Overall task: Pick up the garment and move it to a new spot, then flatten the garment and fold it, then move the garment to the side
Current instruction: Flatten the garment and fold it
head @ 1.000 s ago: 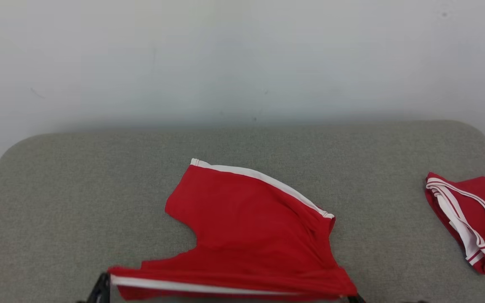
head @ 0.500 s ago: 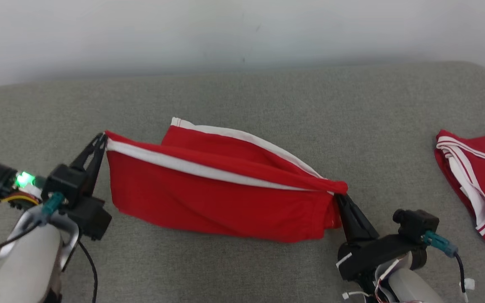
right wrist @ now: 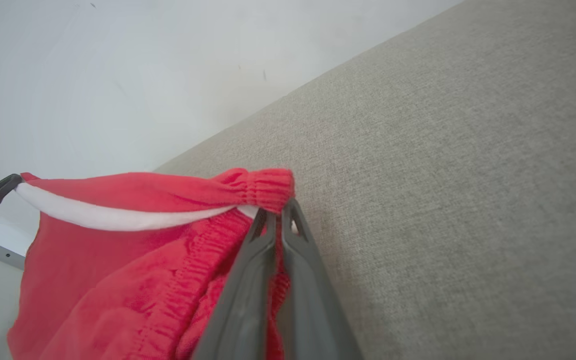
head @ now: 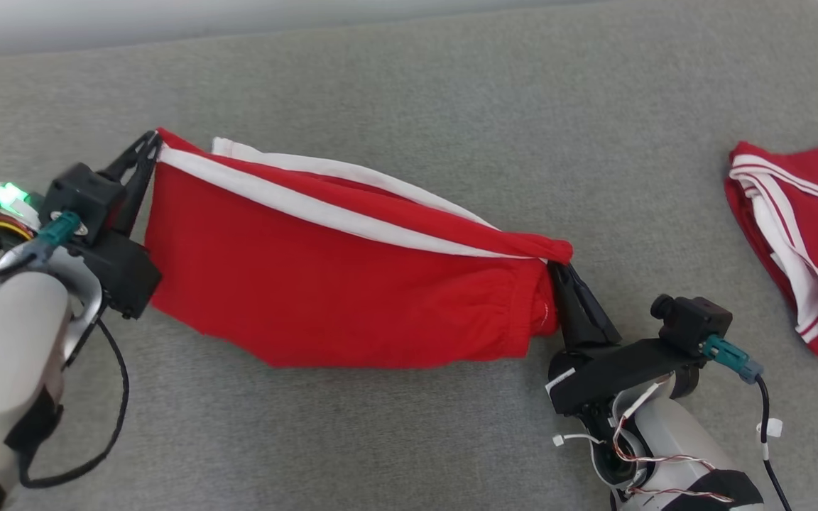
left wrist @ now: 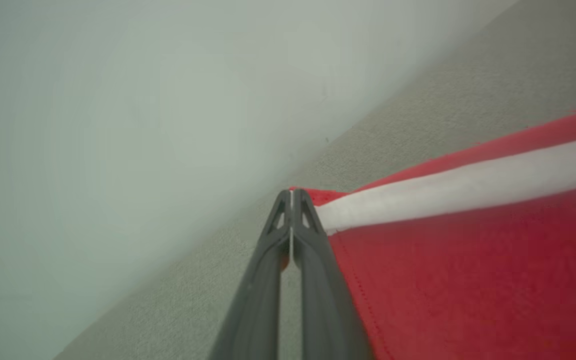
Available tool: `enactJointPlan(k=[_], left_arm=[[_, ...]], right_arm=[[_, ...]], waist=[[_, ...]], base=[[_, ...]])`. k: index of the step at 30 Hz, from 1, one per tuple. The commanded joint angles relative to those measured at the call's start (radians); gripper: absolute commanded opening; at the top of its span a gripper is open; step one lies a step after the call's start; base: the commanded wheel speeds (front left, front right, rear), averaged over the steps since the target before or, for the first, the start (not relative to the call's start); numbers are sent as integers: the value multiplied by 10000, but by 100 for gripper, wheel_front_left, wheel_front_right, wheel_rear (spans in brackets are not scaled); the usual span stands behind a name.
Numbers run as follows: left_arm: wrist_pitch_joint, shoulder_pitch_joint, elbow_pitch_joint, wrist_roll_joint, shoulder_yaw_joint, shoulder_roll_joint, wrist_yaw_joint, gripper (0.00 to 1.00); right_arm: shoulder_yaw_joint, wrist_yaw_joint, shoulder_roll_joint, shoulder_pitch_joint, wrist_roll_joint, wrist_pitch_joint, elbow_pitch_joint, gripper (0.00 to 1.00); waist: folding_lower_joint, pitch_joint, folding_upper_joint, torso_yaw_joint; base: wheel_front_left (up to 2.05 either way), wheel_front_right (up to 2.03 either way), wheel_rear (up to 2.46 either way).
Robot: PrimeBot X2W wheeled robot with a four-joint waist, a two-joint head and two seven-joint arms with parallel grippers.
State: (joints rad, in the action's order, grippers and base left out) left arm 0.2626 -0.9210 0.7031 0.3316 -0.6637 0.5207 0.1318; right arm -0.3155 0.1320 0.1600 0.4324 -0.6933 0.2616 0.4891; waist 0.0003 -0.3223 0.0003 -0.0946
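A pair of red shorts (head: pixel 324 284) with white side stripes hangs stretched between my two grippers, partly resting on the grey padded table (head: pixel 409 85). My left gripper (head: pixel 150 145) is shut on the shorts' left corner, beside the white stripe (left wrist: pixel 458 187); its own view shows the closed tips (left wrist: pixel 292 196) pinching the red edge. At the other end my right gripper (head: pixel 558 273) is shut on the bunched elastic waistband (right wrist: pixel 265 187). The cloth sags between them, with its lower edge near the table.
A second red garment (head: pixel 799 234) with white trim lies crumpled at the table's right edge. A pale wall (right wrist: pixel 118 65) rises behind the table. Bare grey surface stretches in front of and behind the shorts.
The head camera has tilted down. Both grippers have carried the held edge forward over the rest of the shorts, which still lies on the table, so the cloth is now doubled between them.
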Motion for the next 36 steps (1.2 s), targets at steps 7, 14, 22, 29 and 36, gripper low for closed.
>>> enactJointPlan(k=[7,14,22,29,36], left_arm=[[29,-822,596,943,-898,557,-26,0],[28,-1109,1413,1271,-821,288,-29,49],[29,-398,1252,1216,42,-240,-586,100],[28,979,277,1373,1475,-828,-1001,100],[29,2560,-10,1455,2770,-1704,-646,100]], right_arm=[[14,-32,-201,233,-120,40,-207,0],[-203,-32,-436,409,-261,40,-483,100],[43,-30,-263,103,122,41,-717,100],[1402,-30,-437,-518,1147,41,-804,100],[2831,-30,-818,-1321,2252,41,-871,100]], waist=[[-3,-664,-3,-732],[-3,-840,-3,-917],[-3,-640,-3,-746],[-3,-309,-3,-539],[-3,114,-3,-427]], base=[[0,0,0],[0,0,0],[0,0,0],[0,0,0],[0,0,0]])
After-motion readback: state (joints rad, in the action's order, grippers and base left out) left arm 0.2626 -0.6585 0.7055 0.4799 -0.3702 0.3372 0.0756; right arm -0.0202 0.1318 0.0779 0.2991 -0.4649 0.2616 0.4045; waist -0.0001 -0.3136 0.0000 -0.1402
